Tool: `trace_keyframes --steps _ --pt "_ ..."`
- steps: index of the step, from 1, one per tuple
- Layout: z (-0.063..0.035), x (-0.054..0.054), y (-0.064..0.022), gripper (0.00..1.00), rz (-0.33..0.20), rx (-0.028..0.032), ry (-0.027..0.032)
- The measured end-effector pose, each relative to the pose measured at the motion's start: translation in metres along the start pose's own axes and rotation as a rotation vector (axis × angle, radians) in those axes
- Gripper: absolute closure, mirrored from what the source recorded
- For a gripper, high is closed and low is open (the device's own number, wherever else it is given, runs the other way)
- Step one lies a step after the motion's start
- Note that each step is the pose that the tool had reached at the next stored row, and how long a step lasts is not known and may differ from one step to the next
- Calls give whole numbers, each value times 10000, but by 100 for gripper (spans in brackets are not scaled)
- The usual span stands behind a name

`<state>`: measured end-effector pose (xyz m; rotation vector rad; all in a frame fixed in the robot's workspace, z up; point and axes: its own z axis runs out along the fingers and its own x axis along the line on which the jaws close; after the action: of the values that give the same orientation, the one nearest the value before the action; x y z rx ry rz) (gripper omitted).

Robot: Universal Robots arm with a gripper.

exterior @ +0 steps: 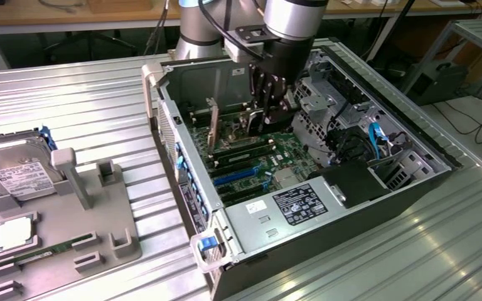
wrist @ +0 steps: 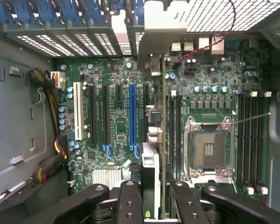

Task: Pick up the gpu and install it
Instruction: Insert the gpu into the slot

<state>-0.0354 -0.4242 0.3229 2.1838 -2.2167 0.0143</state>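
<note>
**Gripper [wrist: 155, 205] clamped on the gpu inside the computer case [exterior: 159, 119]**

Your black fingers [wrist: 130, 205] are partly closed, pinching the gpu [wrist: 150, 172], a thin dark card seen edge-on between them. Its flat silvery bracket [wrist: 164, 28] reaches toward the perforated wall. You hold it upright over the green motherboard [wrist: 116, 126], just beside the long blue slot [wrist: 132, 112].

- One open computer case [exterior: 308, 263], centre of the frame.
- One gpu [wrist: 150, 172].
- One hard drive [exterior: 19, 179] and one memory stick [exterior: 44, 255], on one grey holder [exterior: 98, 219], lower left.
- One white slot [wrist: 77, 112], one processor socket [wrist: 209, 149].
</note>
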Motion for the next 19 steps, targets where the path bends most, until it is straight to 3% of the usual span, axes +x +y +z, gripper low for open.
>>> trace_keyframes --steps 4,8,13,19 --pt "34 7 0 72 -88 3 32" --pt "70 10 9 72 -104 5 -37" --pt "132 15 90 72 -107 3 -35" --pt "147 105 94 72 -107 3 -28"
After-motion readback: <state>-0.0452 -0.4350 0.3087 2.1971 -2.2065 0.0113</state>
